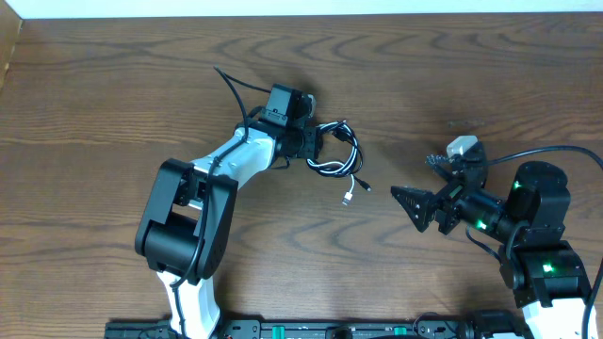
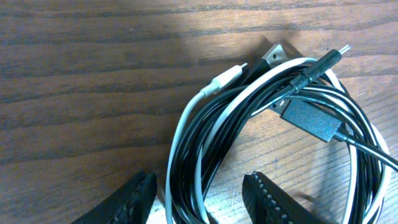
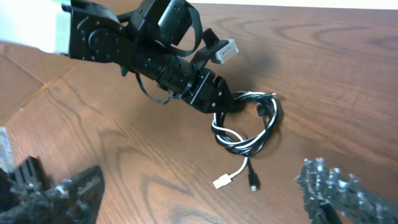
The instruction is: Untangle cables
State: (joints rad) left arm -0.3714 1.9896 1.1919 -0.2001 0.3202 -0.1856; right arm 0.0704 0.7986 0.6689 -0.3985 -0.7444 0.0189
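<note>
The black cable [image 2: 249, 115] and white cable [image 2: 208, 121] lie coiled together in one loop on the table [image 1: 336, 151]. My left gripper [image 2: 202, 200] straddles the loop's left side. Its jaws are open, one finger [image 2: 134, 199] to the left and one [image 2: 268, 202] to the right, with a gap on both sides of the strands. From the coil [image 3: 249, 124] trail two plug ends, a white one [image 3: 222, 182] and a black one [image 3: 253, 184]. My right gripper [image 3: 202, 193] hovers wide open to the right of the coil, holding nothing.
The wooden table [image 1: 113, 85] stretches far to the left and behind. The left arm's white and black body [image 1: 203, 188] angles in from the front. The right arm's base [image 1: 542, 254] sits at the front right, with a thick black wire [image 1: 556, 153] looping off it.
</note>
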